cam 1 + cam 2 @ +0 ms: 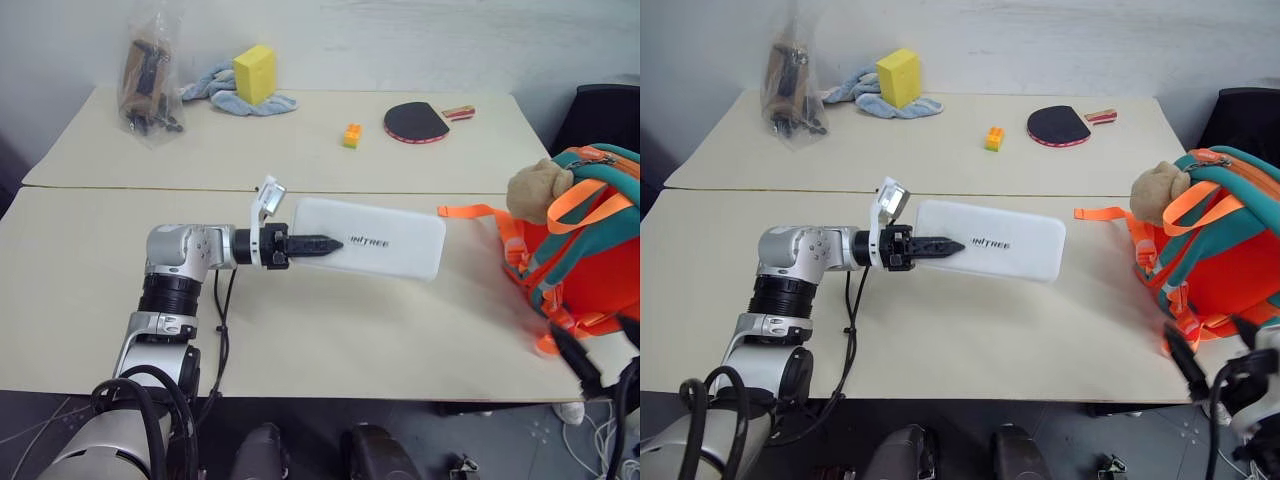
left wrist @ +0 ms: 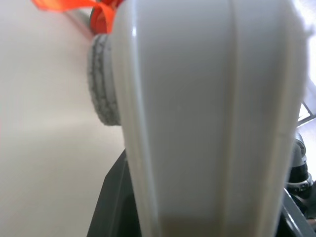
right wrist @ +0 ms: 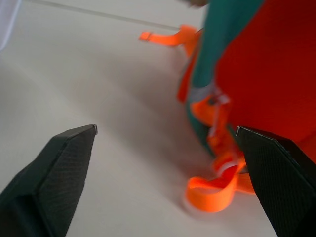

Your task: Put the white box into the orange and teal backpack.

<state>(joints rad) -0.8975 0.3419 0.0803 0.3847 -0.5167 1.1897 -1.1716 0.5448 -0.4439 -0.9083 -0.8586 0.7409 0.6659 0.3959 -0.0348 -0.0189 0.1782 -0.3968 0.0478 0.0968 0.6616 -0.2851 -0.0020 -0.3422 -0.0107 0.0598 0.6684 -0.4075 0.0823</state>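
Left gripper (image 1: 318, 244) clamps white box (image 1: 385, 240) — right gripper (image 3: 165, 131) spread, empty.

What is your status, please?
Left pincer shut on flat white rectangular box, held above table. Right pincer open, empty, beside orange and teal backpack. Path clear.

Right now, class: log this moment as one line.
left hand: holding box above table | right hand: open, empty | backpack: box not in

The left arm reaches level across toward the right, its left gripper (image 1: 335, 243) clamped with one black finger showing on top, while the right gripper (image 3: 165, 131) points forward, jaws spread wide.
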